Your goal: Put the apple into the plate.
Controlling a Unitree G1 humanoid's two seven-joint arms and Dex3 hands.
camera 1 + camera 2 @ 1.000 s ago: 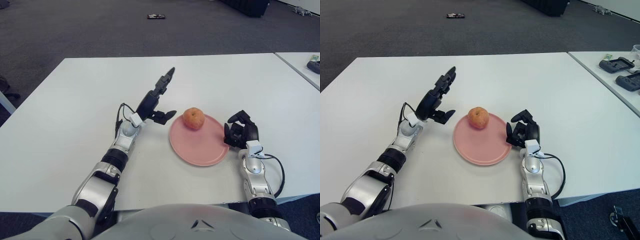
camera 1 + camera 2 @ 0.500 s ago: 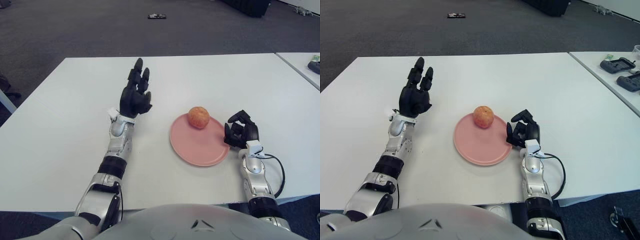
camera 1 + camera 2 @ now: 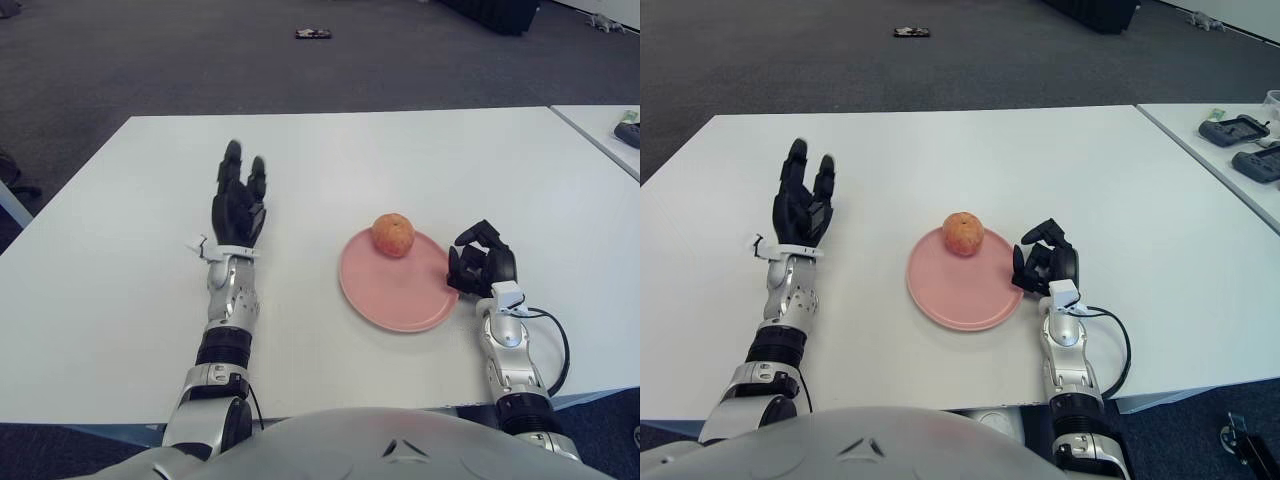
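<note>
The apple (image 3: 393, 235) sits on the far edge of the pink plate (image 3: 400, 292), near the middle of the white table (image 3: 330, 150). My left hand (image 3: 238, 203) is raised well to the left of the plate, fingers stretched upward and open, holding nothing. My right hand (image 3: 482, 265) shows at the plate's right rim with its fingers curled and nothing in them.
A second white table (image 3: 1240, 150) stands at the right with dark devices (image 3: 1237, 128) on it. A small dark object (image 3: 312, 33) lies on the grey carpet beyond the table.
My left hand has drawn back from the apple, moving left and turning upright with its fingers spread. The apple stays on the plate. The right hand has not moved.
</note>
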